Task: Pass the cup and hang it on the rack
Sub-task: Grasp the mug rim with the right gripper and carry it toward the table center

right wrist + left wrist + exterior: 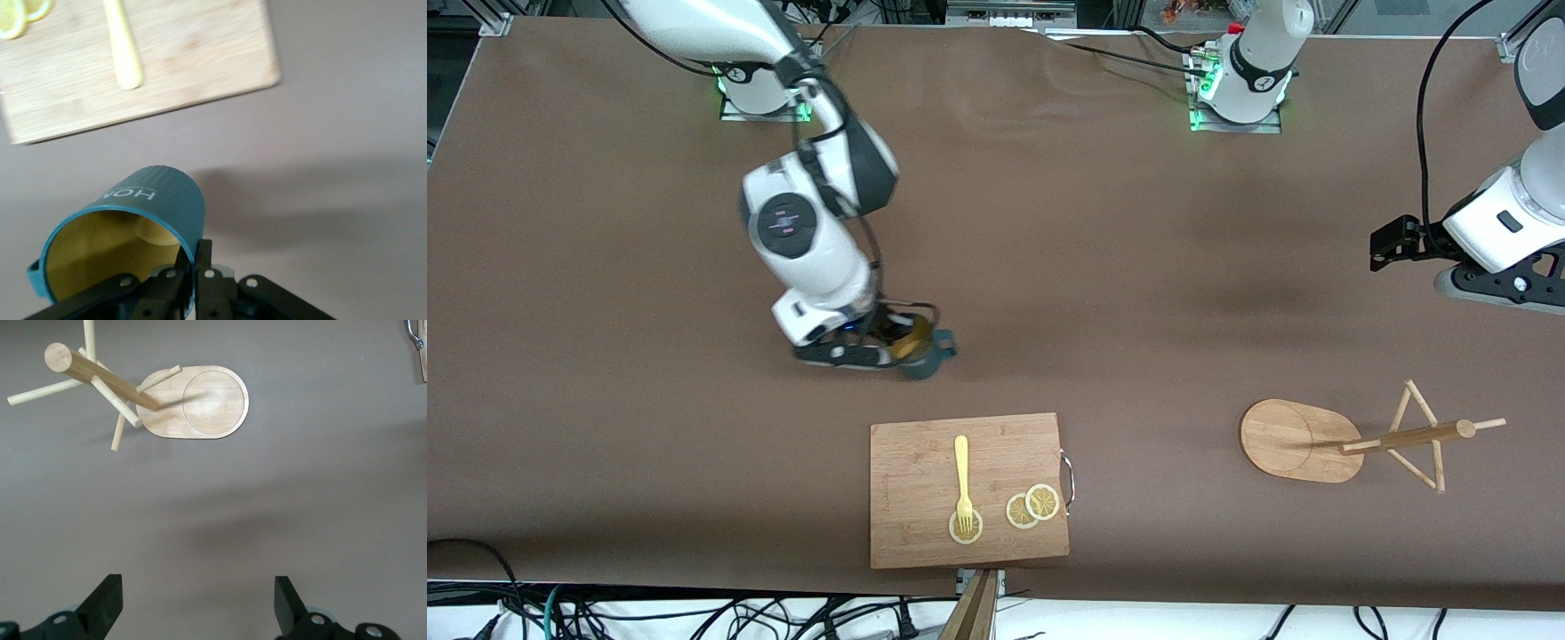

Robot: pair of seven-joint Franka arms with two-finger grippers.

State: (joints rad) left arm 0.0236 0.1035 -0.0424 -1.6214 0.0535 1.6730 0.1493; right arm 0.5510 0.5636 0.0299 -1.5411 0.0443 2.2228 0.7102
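I see the right gripper clamped on the rim of the cup, one finger inside the yellow-tan interior and one on the ribbed teal wall. In the right wrist view the cup hangs tilted from the fingers, mouth toward the camera, white lettering on its outer wall. It is held over bare brown table, above the stretch just farther from the front camera than the cutting board.

On the cutting board: a yellow fork, tines resting on one lemon slice; two more lemon slices overlap each other beside the edge with the metal handle.

The left gripper is released, jaws spread wide, hanging over the table at the left arm's end. I note this arm as waiting. Its wrist view shows both fingertips apart with only tablecloth between them.

The rack stands on its oval base at the left arm's end, well apart from the cup. Its post and thin pegs are bare.
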